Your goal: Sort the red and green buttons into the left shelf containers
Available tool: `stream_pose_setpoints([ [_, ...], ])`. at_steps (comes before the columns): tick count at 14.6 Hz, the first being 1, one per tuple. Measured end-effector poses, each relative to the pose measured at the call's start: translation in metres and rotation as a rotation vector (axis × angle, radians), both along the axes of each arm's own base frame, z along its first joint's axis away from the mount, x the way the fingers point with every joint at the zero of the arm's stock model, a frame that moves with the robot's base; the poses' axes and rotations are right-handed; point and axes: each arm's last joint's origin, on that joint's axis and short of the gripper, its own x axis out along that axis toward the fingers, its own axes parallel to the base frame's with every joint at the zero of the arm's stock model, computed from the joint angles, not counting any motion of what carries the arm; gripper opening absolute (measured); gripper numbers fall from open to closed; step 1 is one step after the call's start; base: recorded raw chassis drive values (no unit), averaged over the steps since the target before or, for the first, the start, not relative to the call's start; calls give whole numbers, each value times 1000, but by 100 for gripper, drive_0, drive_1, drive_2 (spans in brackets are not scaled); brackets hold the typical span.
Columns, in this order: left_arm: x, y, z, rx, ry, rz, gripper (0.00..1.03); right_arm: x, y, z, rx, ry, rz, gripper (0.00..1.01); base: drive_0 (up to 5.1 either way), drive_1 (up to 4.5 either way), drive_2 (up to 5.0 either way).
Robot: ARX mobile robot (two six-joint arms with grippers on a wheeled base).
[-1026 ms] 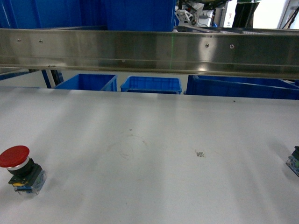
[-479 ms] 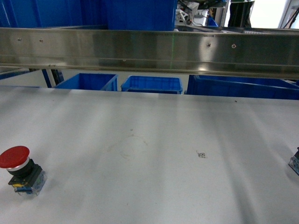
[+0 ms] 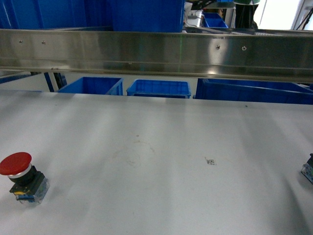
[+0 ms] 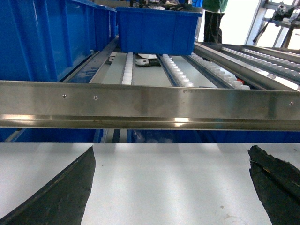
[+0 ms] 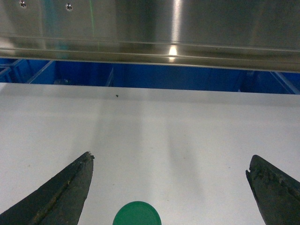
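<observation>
The red button [image 3: 20, 177], with a wide mushroom cap on a black body and clear base, stands on the white table [image 3: 156, 147] at the near left. The green button's cap [image 5: 137, 213] shows at the bottom of the right wrist view, between the open right gripper's [image 5: 171, 157] fingers and left of their middle. Its dark body [image 3: 308, 169] peeks in at the head view's right edge. My left gripper [image 4: 171, 150] is open over bare table. Deep blue containers [image 4: 157, 30] sit on the roller shelf, another at the left [image 4: 42, 40].
A steel rail [image 3: 156, 54] fronts the shelf across the table's far edge. Under it sit shallow blue trays [image 3: 159, 89] and a wider bin [image 3: 254, 92]. A small printed marker [image 3: 210, 161] lies on the table. A person [image 4: 213, 18] stands beyond the rollers.
</observation>
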Motion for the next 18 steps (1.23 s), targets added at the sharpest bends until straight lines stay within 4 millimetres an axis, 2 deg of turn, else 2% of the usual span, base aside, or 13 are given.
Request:
stream_pose_setpoints([
  [2,0,0,0,0,0,1,98,12,0,-9,7,33,3,98,0,0,0],
  [5,0,0,0,0,0,1,98,19,2,-39,26,117,13,98,0,0,0],
  [11,0,0,0,0,0,1,98,19,3,-53,26,132,13,98,0,0,0],
  [13,0,0,0,0,0,1,98,19,4,-76,18,167,4,98,0,0,0],
  [14,0,0,0,0,0,1,98,37,10,-93,-17,137,10,95,0,0,0],
  [15,0,0,0,0,0,1,98,38,9,-97,-28,135,21,68,0,0,0],
  [18,0,0,0,0,0,1,98,34,8,-92,-15,96,57,35,0,0,0],
])
